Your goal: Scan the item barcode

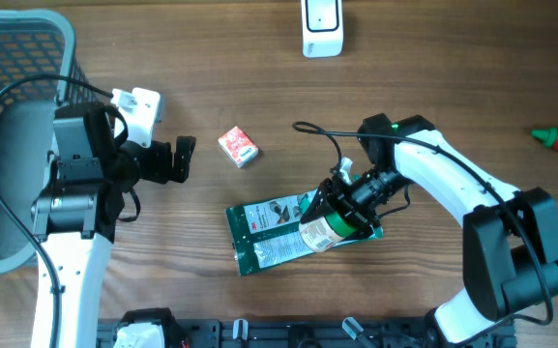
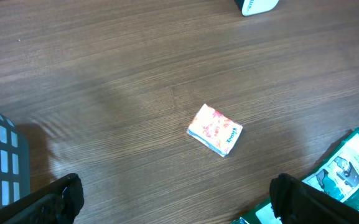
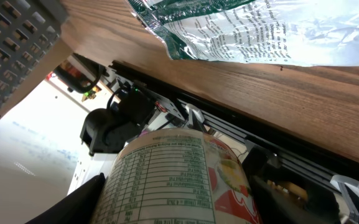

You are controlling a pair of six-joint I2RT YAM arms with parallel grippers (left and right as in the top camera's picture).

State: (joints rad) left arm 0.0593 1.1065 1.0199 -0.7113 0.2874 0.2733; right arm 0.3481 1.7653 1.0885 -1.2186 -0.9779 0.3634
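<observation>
Labelled can (image 1: 319,233) is gripped by right pincer (image 1: 344,211) over green foil pouch (image 1: 269,237), 5 o'clock from bench (image 1: 433,77) centre. Scanner (image 1: 322,26) is seen at 12 o'clock edge. Left pincer (image 1: 184,159) is spread wide, nothing held; small box (image 1: 239,146) at its 2 o'clock.

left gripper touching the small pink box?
Apart. Left wrist view: bare wood separates the open left gripper from the small pink box.

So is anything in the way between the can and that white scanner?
No, nothing visible. The right pincer holds the can over the green packet, and only bare table lies between it and the white scanner. The small box sits off to one side.
</observation>
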